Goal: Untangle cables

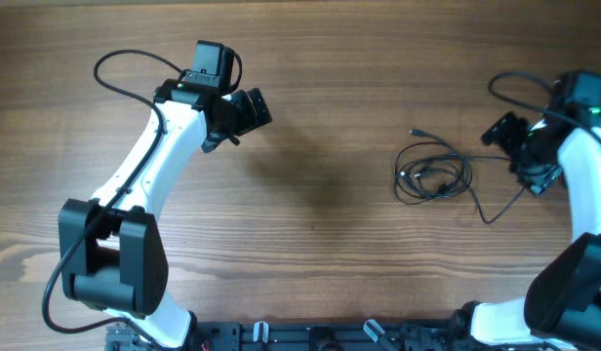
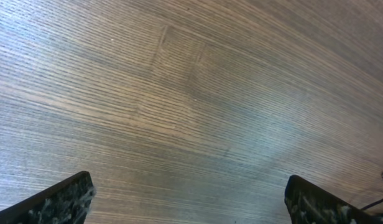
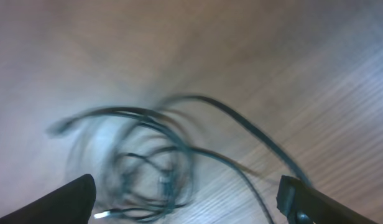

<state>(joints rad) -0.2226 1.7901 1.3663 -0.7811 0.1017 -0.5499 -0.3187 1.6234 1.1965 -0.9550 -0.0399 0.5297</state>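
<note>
The loose tangle of thin black flexible cables (image 1: 432,174) lay near the wooden worktop's (image 1: 320,234) right edge. The right gripper (image 3: 186,186), jaws apart and empty, hung just beside it and would do best to pinch one outer loop, not the knot. The left gripper (image 2: 188,183), also apart, hung a little left of the table's centre.

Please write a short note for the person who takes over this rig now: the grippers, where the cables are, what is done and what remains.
Left gripper: open, empty, over bare table, far from the cables.
Right gripper: open, empty, just right of the cables; its view is blurred.
Cables: one tangled bundle on the table's right half, a loose tail running out to the right.
Done: nothing separated yet.
Left: grasp the bundle and pull the cords apart.
</note>
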